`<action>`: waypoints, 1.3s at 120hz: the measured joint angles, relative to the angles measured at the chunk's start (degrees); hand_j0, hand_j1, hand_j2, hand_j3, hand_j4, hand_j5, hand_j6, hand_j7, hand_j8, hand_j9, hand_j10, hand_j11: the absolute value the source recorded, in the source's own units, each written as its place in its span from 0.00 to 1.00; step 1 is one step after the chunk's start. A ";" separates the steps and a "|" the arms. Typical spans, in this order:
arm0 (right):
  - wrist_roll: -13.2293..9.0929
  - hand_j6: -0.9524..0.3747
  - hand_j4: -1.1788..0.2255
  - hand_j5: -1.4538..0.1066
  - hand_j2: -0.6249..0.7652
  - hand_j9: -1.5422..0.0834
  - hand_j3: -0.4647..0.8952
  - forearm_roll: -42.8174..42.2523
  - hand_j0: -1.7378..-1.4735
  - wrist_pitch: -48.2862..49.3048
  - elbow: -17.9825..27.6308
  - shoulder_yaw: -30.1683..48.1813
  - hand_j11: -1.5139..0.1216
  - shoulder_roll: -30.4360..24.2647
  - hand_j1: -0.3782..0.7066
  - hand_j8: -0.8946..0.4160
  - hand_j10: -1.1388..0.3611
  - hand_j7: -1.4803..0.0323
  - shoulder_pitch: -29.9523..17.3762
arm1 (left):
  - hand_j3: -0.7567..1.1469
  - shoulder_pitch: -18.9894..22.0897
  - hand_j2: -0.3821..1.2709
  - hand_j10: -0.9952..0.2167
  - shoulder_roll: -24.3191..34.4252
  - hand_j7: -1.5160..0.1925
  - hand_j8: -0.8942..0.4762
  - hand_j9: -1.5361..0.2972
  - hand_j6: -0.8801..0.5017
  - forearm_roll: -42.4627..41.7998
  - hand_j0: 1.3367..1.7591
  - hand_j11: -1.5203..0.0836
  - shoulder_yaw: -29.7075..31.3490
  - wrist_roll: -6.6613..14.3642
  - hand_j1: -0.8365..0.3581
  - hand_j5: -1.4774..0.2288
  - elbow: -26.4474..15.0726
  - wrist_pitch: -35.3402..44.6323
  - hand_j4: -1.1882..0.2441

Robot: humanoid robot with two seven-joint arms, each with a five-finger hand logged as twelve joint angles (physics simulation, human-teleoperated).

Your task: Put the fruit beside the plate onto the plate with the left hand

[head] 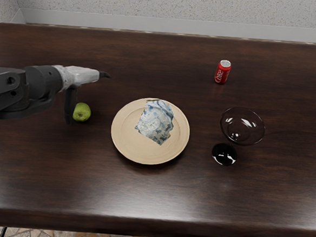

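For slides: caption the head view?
Left hand, open, beside the green fruit; plate to its right holds a patterned object.

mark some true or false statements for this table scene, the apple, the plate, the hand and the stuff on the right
1. The small green apple lies on the tan round plate. False: it sits on the dark wooden table, left of the plate.
2. A crumpled blue-and-white packet lies on the plate. True.
3. The left hand holds the apple in the air. False: the hand is beside the apple with its fingers spread, and the apple is on the table.
4. The red soda can stands farther back than the clear glass bowl. True.
5. The small black dish is left of the plate. False: it is right of it, in front of the bowl.
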 joint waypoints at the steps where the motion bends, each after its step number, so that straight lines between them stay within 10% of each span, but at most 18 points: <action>1: 0.00 0.72 0.84 0.93 0.45 0.95 0.34 0.00 0.30 0.00 0.00 0.00 0.93 0.00 0.03 0.68 0.76 0.98 0.00 | 0.40 -0.03 0.24 0.79 -0.19 0.86 0.62 0.81 0.61 0.02 0.76 0.92 0.06 0.00 0.96 0.84 0.01 0.01 0.80; 156: 0.00 0.72 0.84 0.93 0.45 0.95 0.34 0.00 0.30 0.00 -0.08 -0.02 0.93 0.00 0.03 0.68 0.76 0.98 0.00 | 0.40 3.64 0.26 0.64 -3.83 0.73 0.49 0.69 0.48 4.55 0.76 0.78 5.26 0.00 0.78 0.70 6.25 7.48 0.68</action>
